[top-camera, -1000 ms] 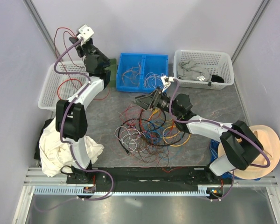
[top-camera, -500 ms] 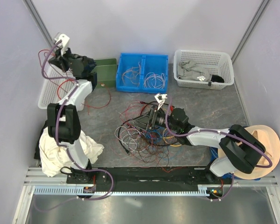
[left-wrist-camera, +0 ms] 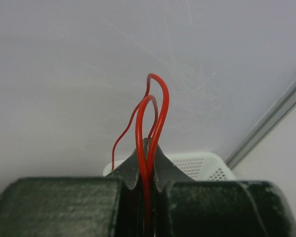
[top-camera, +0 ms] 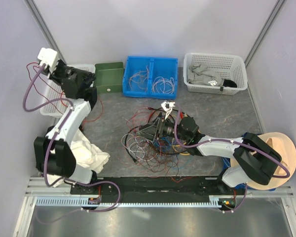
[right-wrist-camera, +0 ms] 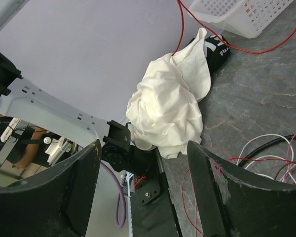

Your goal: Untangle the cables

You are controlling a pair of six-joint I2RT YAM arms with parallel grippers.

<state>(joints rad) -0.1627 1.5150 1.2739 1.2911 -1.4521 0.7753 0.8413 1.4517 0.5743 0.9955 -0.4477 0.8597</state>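
Tangled multicoloured cables [top-camera: 155, 140] heaped mid-table; one red cable [left-wrist-camera: 137, 129] looped, pinched in left hand [left-wrist-camera: 146, 144].

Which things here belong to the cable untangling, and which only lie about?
Of the job: tangled cables; red cable, pinched in the left hand; open right hand above the tangle; blue bin holding more cables.
Lying about: white cloth; straw hat; green box; white basket with clothes.

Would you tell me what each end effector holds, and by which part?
The left end effector pinches the red cable just below a folded loop; the right end effector is open, empty.
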